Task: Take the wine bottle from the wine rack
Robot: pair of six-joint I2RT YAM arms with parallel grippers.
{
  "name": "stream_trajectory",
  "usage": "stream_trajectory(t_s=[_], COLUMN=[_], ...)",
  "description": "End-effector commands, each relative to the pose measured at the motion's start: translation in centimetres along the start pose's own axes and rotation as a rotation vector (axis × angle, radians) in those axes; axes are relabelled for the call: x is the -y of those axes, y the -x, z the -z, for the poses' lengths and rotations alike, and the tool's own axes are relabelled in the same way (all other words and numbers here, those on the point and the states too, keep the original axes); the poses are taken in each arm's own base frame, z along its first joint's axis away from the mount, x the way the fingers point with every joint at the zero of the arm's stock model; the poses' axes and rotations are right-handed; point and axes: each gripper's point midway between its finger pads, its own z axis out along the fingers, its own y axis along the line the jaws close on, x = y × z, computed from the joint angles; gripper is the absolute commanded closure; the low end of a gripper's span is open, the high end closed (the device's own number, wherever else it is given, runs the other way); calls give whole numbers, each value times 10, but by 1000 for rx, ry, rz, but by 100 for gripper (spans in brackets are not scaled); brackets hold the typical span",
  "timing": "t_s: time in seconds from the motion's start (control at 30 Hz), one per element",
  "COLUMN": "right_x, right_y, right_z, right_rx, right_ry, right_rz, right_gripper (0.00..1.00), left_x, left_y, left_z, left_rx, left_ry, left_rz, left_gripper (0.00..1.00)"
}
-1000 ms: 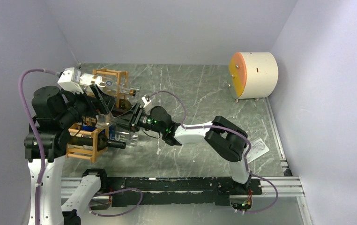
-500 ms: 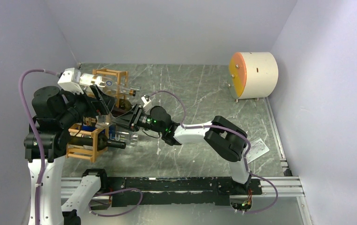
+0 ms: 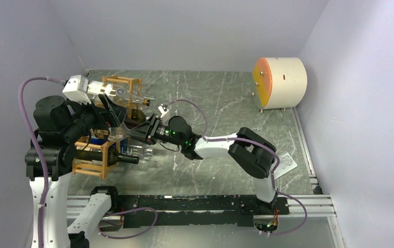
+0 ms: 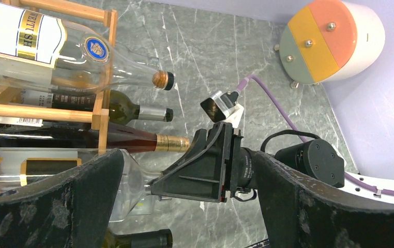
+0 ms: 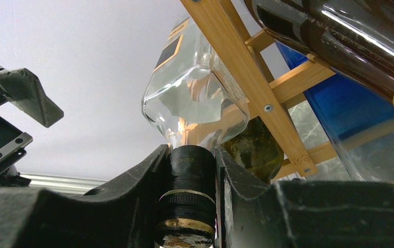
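- Right gripper (image 5: 190,170) pinches the clear bottle (image 5: 195,98) by its capped neck, right of the rack (image 5: 246,67).
- Left gripper (image 4: 187,160) hangs over the rack, fingers spread wide.

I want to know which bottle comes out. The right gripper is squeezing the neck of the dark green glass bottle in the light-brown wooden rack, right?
Not the green one. The right gripper is shut on the black-capped neck of the clear glass bottle lying in the light-brown wooden rack. The right wrist view shows it.
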Motion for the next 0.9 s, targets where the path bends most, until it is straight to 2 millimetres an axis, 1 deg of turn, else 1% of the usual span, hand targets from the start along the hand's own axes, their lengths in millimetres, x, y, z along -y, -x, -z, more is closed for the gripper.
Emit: stream_trajectory(t_s=[0.0, 0.27, 0.47, 0.53, 0.57, 0.63, 0.77, 0.87], right_x=[-89, -114, -128, -131, -136, -131, -133, -137], right_y=[11, 18, 26, 28, 30, 32, 36, 41], right_z=[18, 38, 55, 61, 64, 72, 87, 103], right_rx=[28, 22, 27, 26, 25, 26, 33, 35], right_ry=[246, 328, 362, 370, 385, 375, 376, 389], right_rz=[21, -1, -1, -2, 0, -7, -16, -26], right_gripper=[100, 100, 100, 100, 100, 100, 100, 100], left_x=[8, 10, 11, 7, 4, 1, 3, 4], left_y=[12, 15, 20, 24, 25, 28, 31, 33], left_z=[3, 5, 6, 7, 7, 8, 9, 9], left_rx=[31, 42, 48, 56, 57, 59, 68, 69], left_ry=[-30, -29, -30, 2, 18, 35, 31, 29], left_rz=[7, 9, 2, -11, -20, -31, -34, -36], left_gripper=[2, 2, 2, 2, 2, 2, 2, 2])
